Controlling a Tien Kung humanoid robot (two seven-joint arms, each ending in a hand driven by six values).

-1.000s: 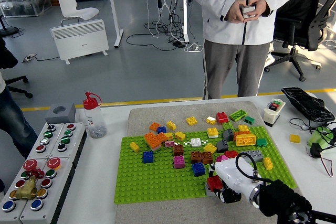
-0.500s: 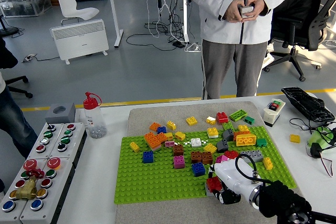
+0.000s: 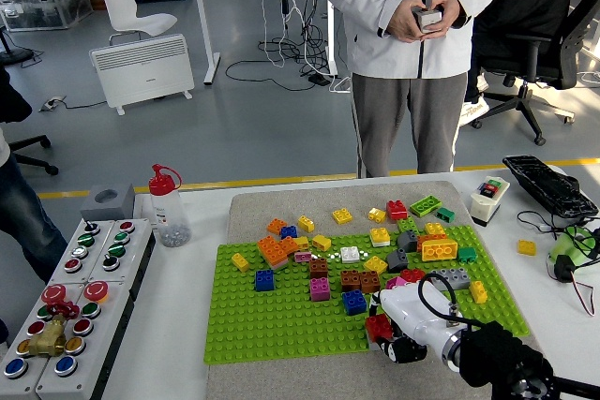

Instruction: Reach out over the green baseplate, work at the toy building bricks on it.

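White table point(image 3: 178, 325) at the front, grey workshop floor behind it, and a person point(image 3: 412, 53) standing at the far side who has stepped a little to the left since the earlier frames, both hands clasped around a small device point(image 3: 429, 17) at chest height as before. Down at the table almost nothing has changed: the right hand point(image 3: 398, 325) has stayed at the near right part of the green baseplate point(image 3: 272, 325), shifted only slightly. Its white shell faces the camera and its dark fingers point(image 3: 405, 350) curl downward, with a red brick point(image 3: 379, 326) at their left side, touching the hand; whether the fingers actually grip that brick cannot be told from this angle. Just beyond the hand sit a blue brick point(image 3: 353, 302), brown bricks point(image 3: 360, 279) and a grey brick point(image 3: 454, 277). Farther out, the baseplate carries a loose scatter of bricks, among them an orange brick point(image 3: 274, 250) and a large yellow brick point(image 3: 439, 250), and a few more lie past the plate on the grey mat point(image 3: 281, 203). Left of the mat stand a clear bottle point(image 3: 168, 205) with a red cap and two button boxes point(image 3: 80, 297); a keyboard point(image 3: 549, 185) lies far right.
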